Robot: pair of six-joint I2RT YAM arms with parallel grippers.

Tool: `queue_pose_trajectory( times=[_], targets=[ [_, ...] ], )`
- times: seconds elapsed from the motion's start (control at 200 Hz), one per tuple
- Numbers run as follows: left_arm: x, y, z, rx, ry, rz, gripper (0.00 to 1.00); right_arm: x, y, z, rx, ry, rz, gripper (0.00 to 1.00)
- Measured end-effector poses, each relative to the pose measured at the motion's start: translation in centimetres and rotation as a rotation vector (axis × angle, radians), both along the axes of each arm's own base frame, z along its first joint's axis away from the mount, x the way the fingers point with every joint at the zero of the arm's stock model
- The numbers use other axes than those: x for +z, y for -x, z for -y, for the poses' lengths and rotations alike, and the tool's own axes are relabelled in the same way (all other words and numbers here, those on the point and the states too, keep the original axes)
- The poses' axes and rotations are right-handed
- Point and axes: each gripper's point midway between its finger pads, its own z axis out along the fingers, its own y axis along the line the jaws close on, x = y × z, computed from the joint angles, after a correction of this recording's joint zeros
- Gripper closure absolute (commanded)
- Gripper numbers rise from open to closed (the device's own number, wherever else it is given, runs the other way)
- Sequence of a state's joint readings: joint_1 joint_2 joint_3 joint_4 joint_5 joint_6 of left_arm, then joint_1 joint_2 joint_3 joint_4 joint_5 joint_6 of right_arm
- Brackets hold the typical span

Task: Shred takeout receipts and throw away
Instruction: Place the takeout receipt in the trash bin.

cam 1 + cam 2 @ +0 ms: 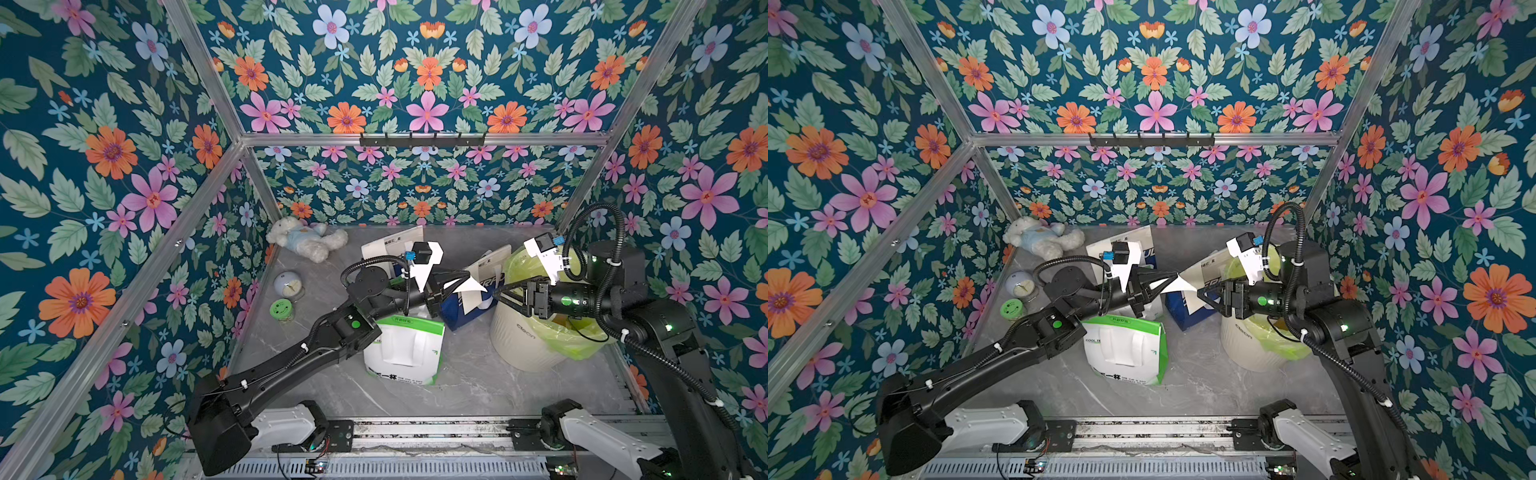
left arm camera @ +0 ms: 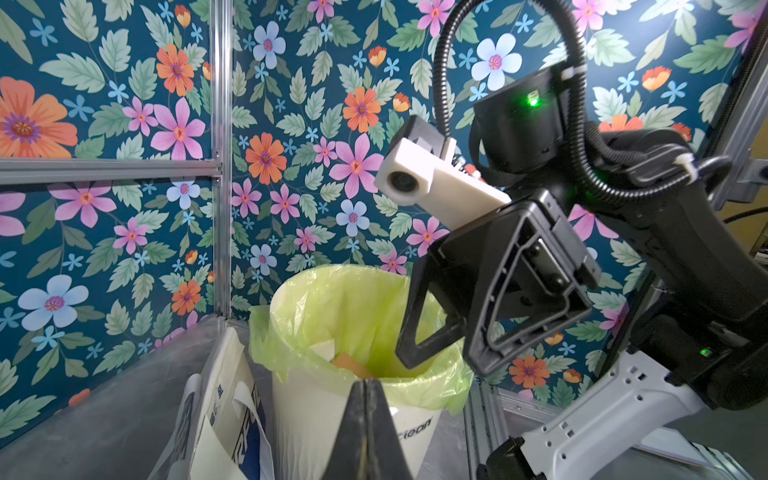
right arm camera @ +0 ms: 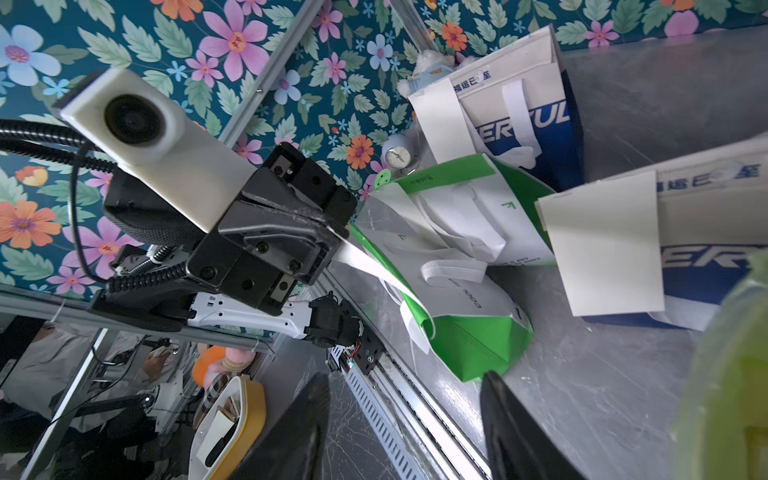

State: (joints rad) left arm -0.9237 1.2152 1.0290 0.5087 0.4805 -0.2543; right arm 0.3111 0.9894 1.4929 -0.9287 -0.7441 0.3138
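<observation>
The bin [image 1: 524,337] stands right of the bags [image 1: 400,354], teddy [image 1: 306,243] behind.

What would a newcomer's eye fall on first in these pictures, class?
The loud flowered wallpaper on every wall strikes first. Over the table, the left pincer, shut on a white receipt, faces the open right pincer by the bin with its yellow-green liner. A pale teddy bear lies in the far left corner.

Light even, diffuse, from above; both top views bright, sharp. Teal floral wallpaper [image 1: 104,158] stretches toward edges, wide-angle. Grey marbled tabletop [image 1: 465,382]: soft shadows, mild sheen. Right wrist view: yellow-green plastic bin liner [image 3: 727,374] blurred close to lens; thin white paper receipt [image 3: 374,266] nearly blown out.
</observation>
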Motion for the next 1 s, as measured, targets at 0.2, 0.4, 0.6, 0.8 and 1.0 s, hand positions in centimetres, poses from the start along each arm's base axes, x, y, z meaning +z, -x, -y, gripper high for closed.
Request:
queue_pose_trajectory(
  times=[0.2,0.4,0.6,0.8,1.0],
  targets=[
    [0.3,0.5,0.0,-0.028,0.015,-0.014,1.00,1.4,-0.4,-1.5,0.081,-0.084,0.044,0.46],
    [0.7,0.8,0.0,-0.050,0.033,-0.017,1.00,1.9,0.1,-3.6,0.174,-0.094,0.054,0.46],
    [0.9,0.9,-0.1,-0.057,0.043,-0.021,1.00,1.1,-0.5,-4.6,0.192,-0.056,0.058,0.52],
    [1.1,1.0,-0.1,-0.063,0.048,-0.024,1.00,0.6,-0.7,-4.6,0.182,-0.043,0.055,0.47],
    [1.2,1.3,-0.2,-0.076,0.058,-0.026,1.00,0.4,-1.2,-4.3,0.152,-0.019,0.081,0.49]
  ],
)
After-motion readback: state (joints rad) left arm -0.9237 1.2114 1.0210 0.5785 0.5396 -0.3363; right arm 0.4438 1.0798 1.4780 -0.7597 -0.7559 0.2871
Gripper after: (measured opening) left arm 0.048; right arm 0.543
